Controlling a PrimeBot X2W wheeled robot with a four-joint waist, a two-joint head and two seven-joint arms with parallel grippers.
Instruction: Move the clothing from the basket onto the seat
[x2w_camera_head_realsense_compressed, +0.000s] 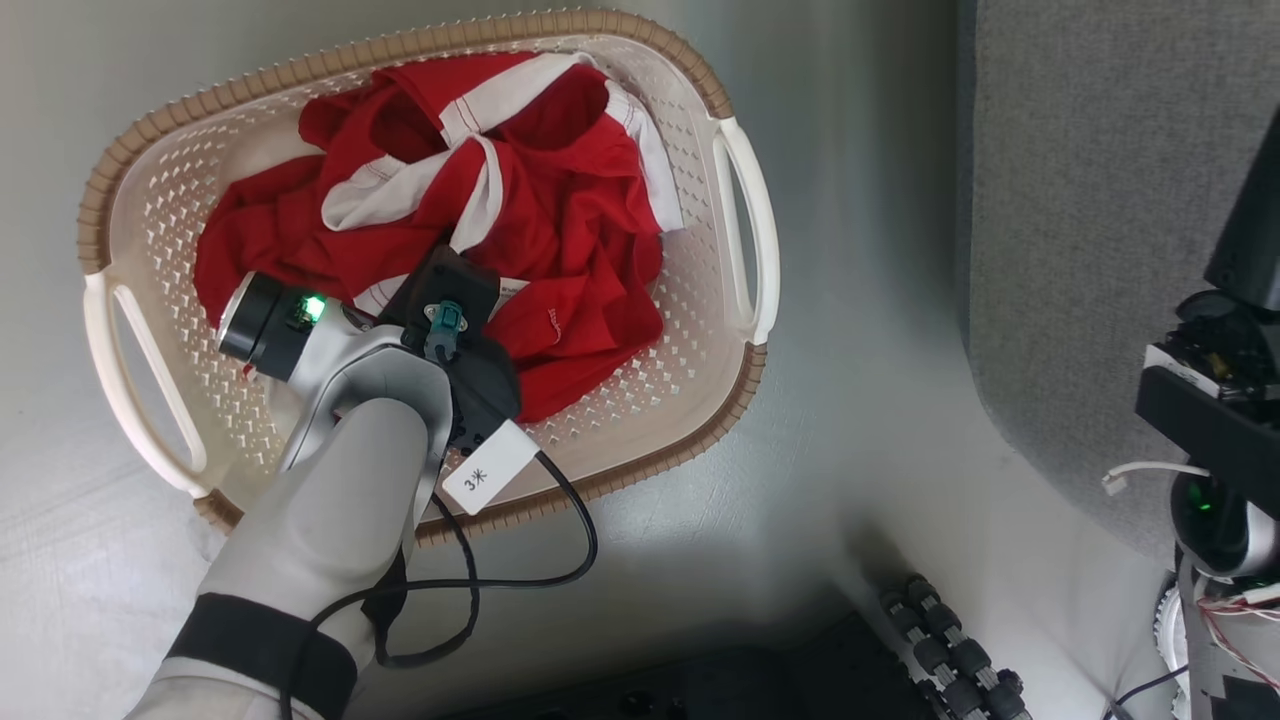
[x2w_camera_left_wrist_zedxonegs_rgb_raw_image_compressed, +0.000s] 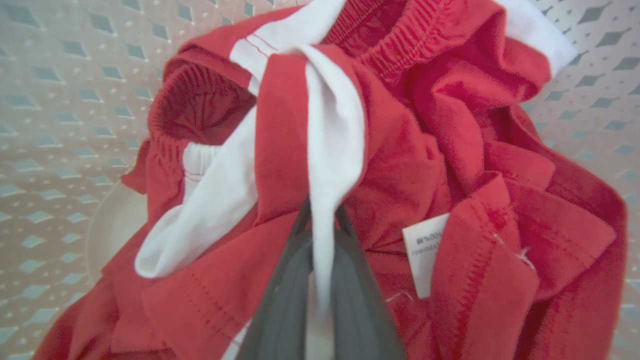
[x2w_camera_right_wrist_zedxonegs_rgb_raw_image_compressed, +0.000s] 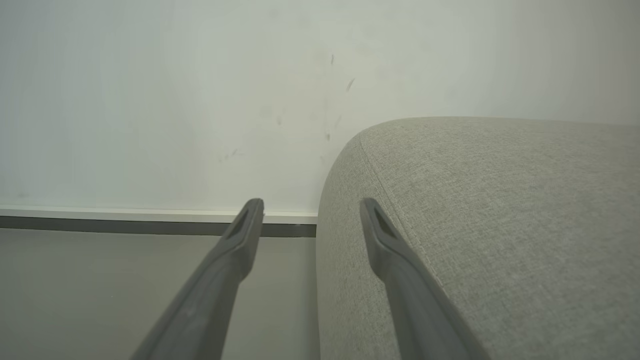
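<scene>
Well, the left gripper (x2w_camera_left_wrist_zedxonegs_rgb_raw_image_compressed: 322, 222) has its fingers pinched on a white strip (x2w_camera_left_wrist_zedxonegs_rgb_raw_image_compressed: 332, 150) of the red clothing (x2w_camera_head_realsense_compressed: 570, 240), which lies heaped in the basket (x2w_camera_head_realsense_compressed: 640, 400) on the floor (x2w_camera_head_realsense_compressed: 860, 400). The right gripper (x2w_camera_right_wrist_zedxonegs_rgb_raw_image_compressed: 311, 206) hangs spread, empty, beside the grey sofa (x2w_camera_right_wrist_zedxonegs_rgb_raw_image_compressed: 500, 225).

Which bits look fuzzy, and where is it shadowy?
Left wrist view: the left gripper looks blurry up close, the clothing clearer. Head view: the floor darkens into shadow near the basket. Right wrist view: soft, even light on the seat.
</scene>
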